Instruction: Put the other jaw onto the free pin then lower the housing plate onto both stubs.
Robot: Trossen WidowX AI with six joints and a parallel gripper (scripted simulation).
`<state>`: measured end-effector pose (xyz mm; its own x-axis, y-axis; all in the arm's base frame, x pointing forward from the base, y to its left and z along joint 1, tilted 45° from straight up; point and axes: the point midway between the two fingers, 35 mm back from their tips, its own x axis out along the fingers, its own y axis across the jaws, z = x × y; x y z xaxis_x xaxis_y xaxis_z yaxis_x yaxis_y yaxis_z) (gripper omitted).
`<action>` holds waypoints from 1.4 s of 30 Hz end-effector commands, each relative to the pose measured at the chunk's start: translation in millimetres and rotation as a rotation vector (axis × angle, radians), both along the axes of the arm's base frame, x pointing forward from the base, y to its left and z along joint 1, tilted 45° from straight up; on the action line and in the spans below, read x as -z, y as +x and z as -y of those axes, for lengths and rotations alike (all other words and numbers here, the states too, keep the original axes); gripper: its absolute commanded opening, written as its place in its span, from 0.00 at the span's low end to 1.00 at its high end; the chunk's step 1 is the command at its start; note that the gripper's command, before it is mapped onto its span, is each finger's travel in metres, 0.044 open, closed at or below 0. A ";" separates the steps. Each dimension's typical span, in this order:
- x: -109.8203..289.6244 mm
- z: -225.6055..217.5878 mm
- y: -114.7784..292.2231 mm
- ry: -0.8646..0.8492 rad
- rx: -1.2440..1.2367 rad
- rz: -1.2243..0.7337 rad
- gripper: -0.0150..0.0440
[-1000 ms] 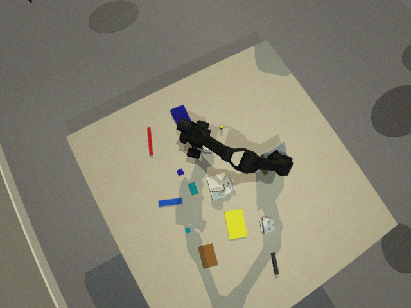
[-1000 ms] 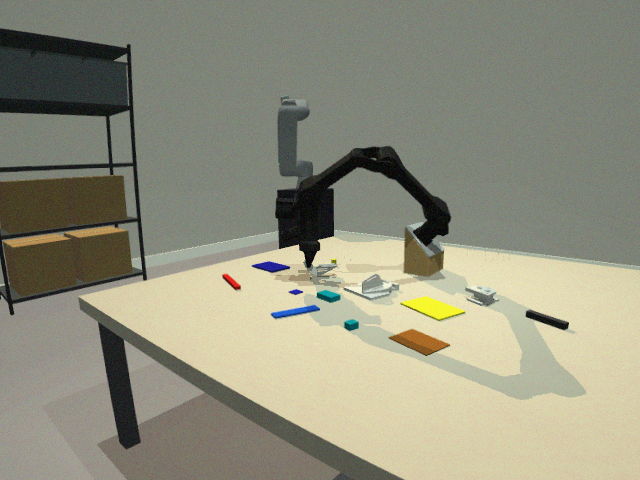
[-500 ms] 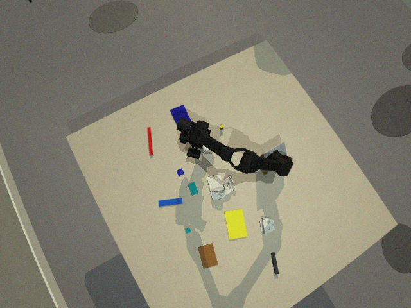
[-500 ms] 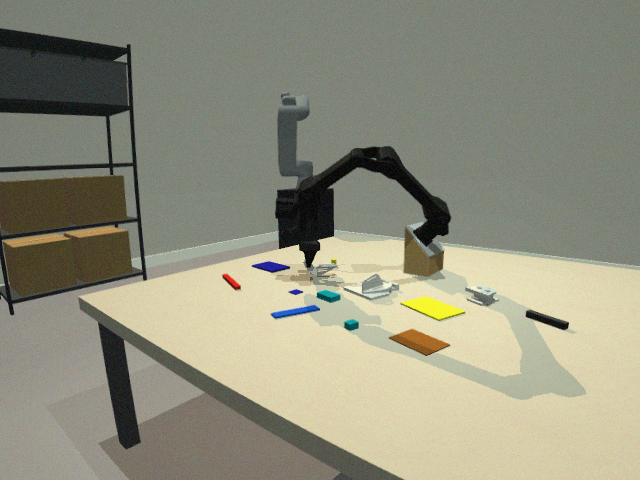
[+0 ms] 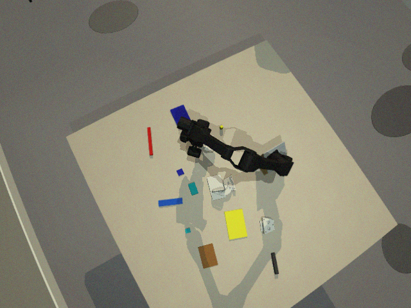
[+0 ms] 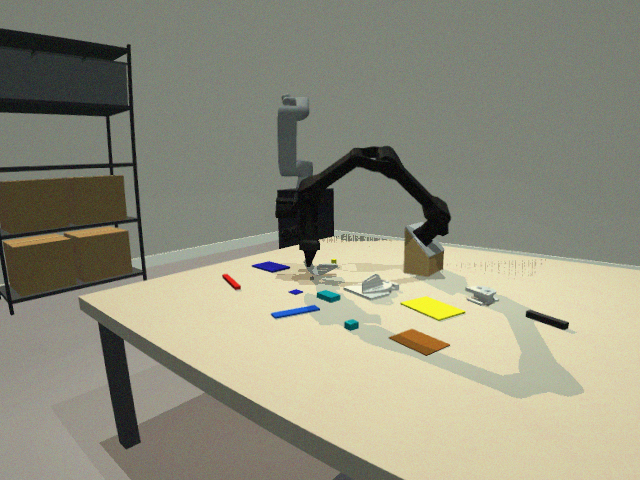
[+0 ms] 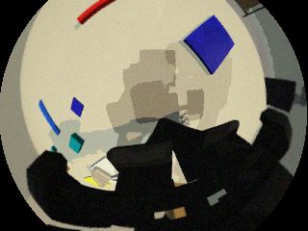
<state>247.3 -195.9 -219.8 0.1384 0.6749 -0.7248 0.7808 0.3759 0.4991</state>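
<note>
My gripper is shut, pointing down low over the table at the back left. From above, the arm hides its tips. A small grey-white part lies right beside the tips; I cannot tell whether they touch it. A larger white part with a flat plate and a raised fin lies nearer the table's middle, with an irregular white piece at its side. A white part with holes in its top stands farther right. Which is jaw or housing plate, and any tooth mesh, is too small to tell.
A dark blue sheet and red bar are near the gripper. Teal blocks, a blue bar, yellow sheet, brown sheet and black bar lie around. A wooden block stands beneath the arm.
</note>
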 end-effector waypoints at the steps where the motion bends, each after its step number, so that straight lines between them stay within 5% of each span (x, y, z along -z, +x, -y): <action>1: 4.2 1.2 -6.3 0.003 -0.006 -0.006 0.25; 13: -41.3 44.2 -11.3 -0.003 0.000 -0.003 0.25; 30: -37.1 43.5 -11.0 -0.005 0.014 0.000 1.00; 42: -37.1 43.5 -11.0 -0.005 0.014 0.000 1.00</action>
<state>236.4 -239.6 -182.1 0.1476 0.6696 -0.7279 0.7850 0.3684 0.4981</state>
